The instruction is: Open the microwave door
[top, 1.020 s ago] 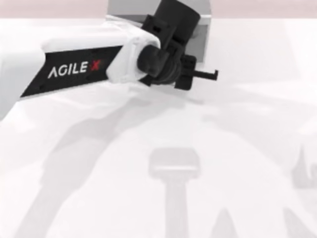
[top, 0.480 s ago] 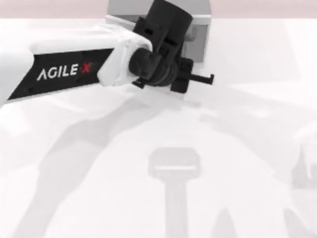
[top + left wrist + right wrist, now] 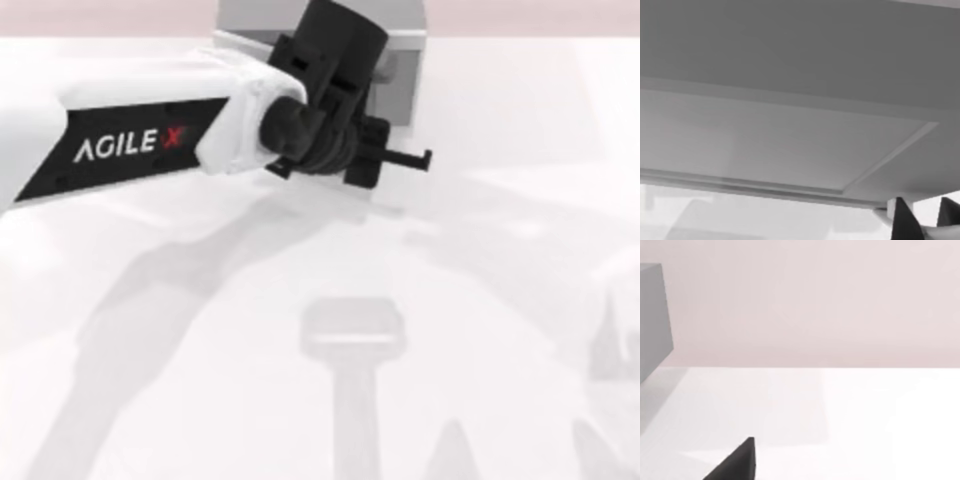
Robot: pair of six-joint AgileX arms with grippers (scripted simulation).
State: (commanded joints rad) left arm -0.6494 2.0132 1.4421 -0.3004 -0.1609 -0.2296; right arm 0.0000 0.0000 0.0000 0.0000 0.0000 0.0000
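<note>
while the left tool (image 3: 415,160) sits by the microwave door (image 3: 790,145), i cannot tell its opening.

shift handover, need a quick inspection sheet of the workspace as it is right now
surface: white table, bare apart from shadows.
job's things: grey microwave at the far edge, mostly hidden under the left arm from above; the microwave door fills the left wrist view at close range; whether it is ajar cannot be told.
clutter: nothing seen.
grippers: left pincer at the microwave's front, dark fingertips near the door's corner. Right pincer out of the top view; one dark fingertip shows over the table in its own wrist view.
cables: nothing seen.
surroundings: plain pale pink wall behind the table.
</note>
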